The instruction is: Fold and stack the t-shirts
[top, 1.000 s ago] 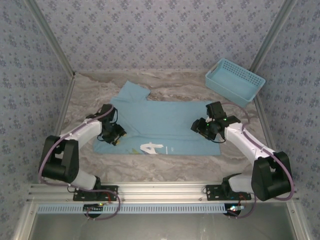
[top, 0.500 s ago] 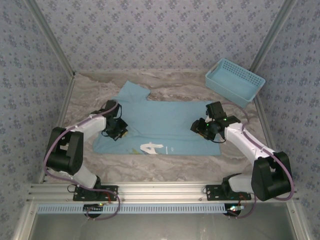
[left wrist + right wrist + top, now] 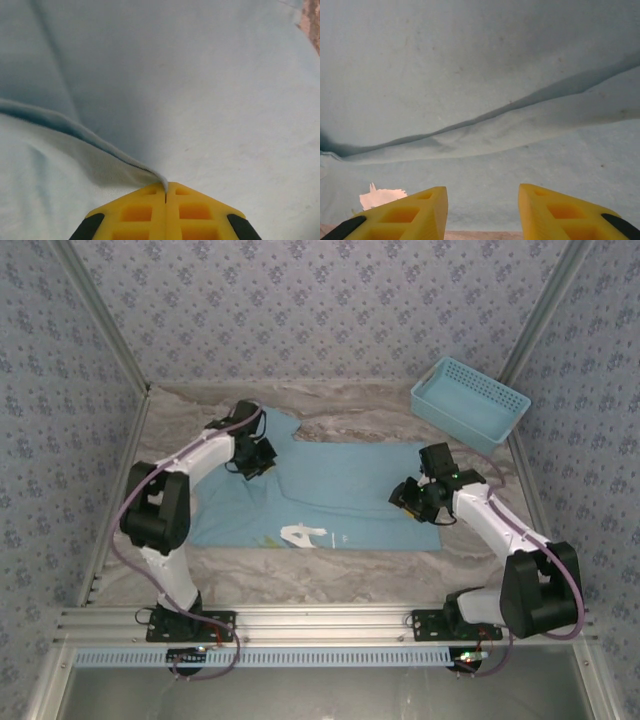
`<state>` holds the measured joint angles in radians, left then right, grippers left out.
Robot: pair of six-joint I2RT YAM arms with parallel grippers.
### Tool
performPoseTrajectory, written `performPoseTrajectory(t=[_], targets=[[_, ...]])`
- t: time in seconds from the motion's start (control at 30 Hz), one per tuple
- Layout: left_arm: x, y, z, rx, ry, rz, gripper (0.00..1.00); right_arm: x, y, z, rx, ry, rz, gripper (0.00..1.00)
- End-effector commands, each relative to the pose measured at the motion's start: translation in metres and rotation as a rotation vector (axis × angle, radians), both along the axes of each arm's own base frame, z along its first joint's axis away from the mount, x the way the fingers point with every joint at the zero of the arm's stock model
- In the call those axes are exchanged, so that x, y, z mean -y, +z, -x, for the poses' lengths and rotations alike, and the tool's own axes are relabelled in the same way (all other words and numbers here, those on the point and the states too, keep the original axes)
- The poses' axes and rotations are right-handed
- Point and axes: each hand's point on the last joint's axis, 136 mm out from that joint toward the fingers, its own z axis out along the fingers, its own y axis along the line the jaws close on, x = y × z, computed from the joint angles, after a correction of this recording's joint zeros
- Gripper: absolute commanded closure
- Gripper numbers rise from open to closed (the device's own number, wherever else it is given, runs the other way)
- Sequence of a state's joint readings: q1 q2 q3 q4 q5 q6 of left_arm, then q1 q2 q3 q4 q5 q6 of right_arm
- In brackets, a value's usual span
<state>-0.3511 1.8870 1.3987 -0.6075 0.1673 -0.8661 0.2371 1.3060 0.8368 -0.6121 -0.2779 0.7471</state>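
Top view: the light blue shirt (image 3: pixel 340 490) lies spread across the middle of the marbled worktop (image 3: pixel 350 415), its white lettering (image 3: pixel 300 535) at the lower edge, left of centre. The left end effector (image 3: pixel 255 460) sits on the shirt's upper left part, near the sleeve. The right end effector (image 3: pixel 408 496) is over the shirt's right part, close to its right edge. A blue basket (image 3: pixel 470 405) stands in the upper right of the frame, well apart from the shirt.

Left wrist view: the left end effector (image 3: pixel 166 186) is at the bottom centre, its yellow fingers (image 3: pixel 137 212) pressed together. A raised fold of the shirt (image 3: pixel 200 100) runs in from the left edge and ends pinched in the seam between them. A sliver of worktop (image 3: pixel 312 25) shows in the upper right corner.

Right wrist view: the right end effector (image 3: pixel 481 191) stands partly open at the bottom, its two yellow fingers (image 3: pixel 410 212) apart with nothing gripped between them. The shirt (image 3: pixel 470 75) lies beneath, and a long ridge of cloth crosses it from lower left to upper right. A scrap of white print (image 3: pixel 382 196) shows at the lower left, just beside the left-hand finger.
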Motion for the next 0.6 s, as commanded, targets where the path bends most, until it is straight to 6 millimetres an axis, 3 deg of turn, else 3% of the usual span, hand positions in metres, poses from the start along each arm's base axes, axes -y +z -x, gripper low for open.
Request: performPoseTrajectory(t=[0.0, 0.1, 0.27, 0.33, 0.43, 0.57], targets=[[0.015, -0.005, -0.004, -0.035, -0.143, -0.040, 1.00, 0.002, 0.000, 0.006, -0.046, -0.007, -0.004, 0.56], [0.029, -0.014, -0.010, -0.055, -0.261, -0.064, 1.00, 0.002, -0.003, 0.009, -0.065, -0.007, -0.015, 0.56], [0.038, -0.033, -0.001, -0.166, -0.409, -0.075, 1.00, 0.002, -0.007, 0.012, -0.085, -0.007, -0.023, 0.55], [0.035, -0.032, 0.002, -0.181, -0.448, -0.112, 0.84, 0.002, -0.008, 0.011, -0.087, -0.009, -0.019, 0.55], [0.022, -0.012, -0.002, -0.113, -0.450, -0.233, 0.58, 0.004, -0.007, 0.011, -0.080, -0.010, -0.007, 0.55], [0.004, 0.030, 0.001, 0.002, -0.367, -0.321, 0.54, 0.010, -0.007, 0.011, -0.053, -0.021, 0.031, 0.55]])
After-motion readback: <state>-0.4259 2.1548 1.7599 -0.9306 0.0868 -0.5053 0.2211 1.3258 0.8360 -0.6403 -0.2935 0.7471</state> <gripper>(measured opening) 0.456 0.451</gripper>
